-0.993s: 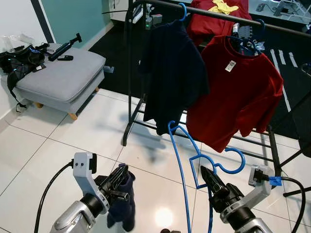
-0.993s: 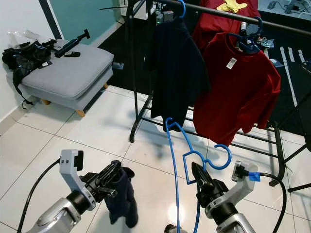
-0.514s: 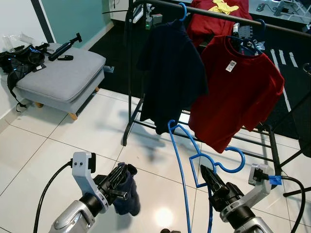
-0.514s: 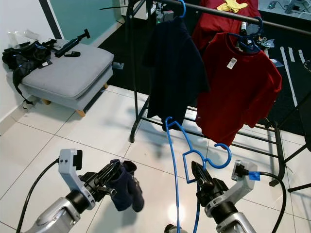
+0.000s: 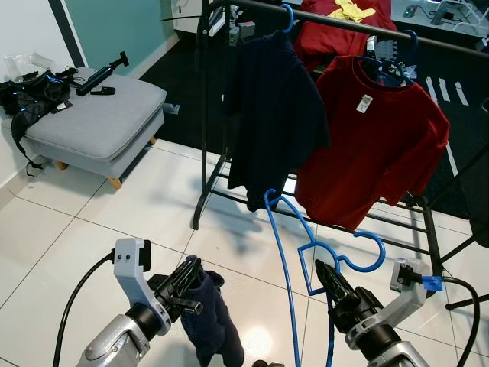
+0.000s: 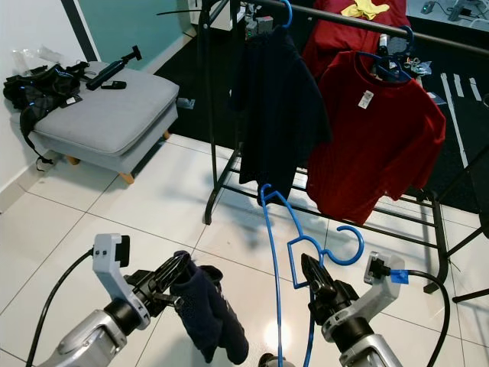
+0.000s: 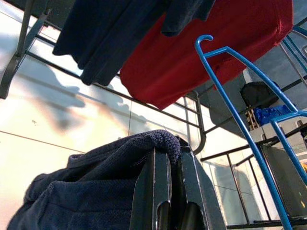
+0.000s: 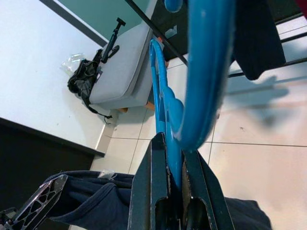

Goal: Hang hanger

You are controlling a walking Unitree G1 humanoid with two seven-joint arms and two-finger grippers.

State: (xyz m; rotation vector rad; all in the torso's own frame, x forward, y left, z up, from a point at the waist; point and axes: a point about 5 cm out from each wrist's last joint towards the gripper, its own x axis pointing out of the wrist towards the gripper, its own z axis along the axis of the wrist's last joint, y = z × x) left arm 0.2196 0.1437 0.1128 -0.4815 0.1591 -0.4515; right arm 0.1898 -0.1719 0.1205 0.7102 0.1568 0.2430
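My right gripper [image 5: 324, 272] is shut on a blue plastic hanger [image 5: 284, 252], held upright low in front of me, its hook [image 5: 365, 251] curling to the right. My left gripper [image 5: 192, 270] is shut on a dark navy garment [image 5: 211, 321] that droops toward the white tile floor. Behind them stands a black clothes rack [image 5: 205, 115] carrying a navy shirt [image 5: 275, 115] and a red shirt [image 5: 378, 145] on blue hangers. The left wrist view has the navy cloth [image 7: 96, 187] pinched between the fingers; the right wrist view has the hanger's bar [image 8: 173, 139] clamped.
A grey cushioned stool [image 5: 95, 122] with black bags and a dark tool on it stands at the left. The rack's low crossbars [image 5: 397, 222] run along the floor ahead. Open white tile lies between the stool and the rack.
The navy garment in my left gripper has swung and now hangs lower and further right. The red shirt on the rack sways slightly. The hanger has stayed put.
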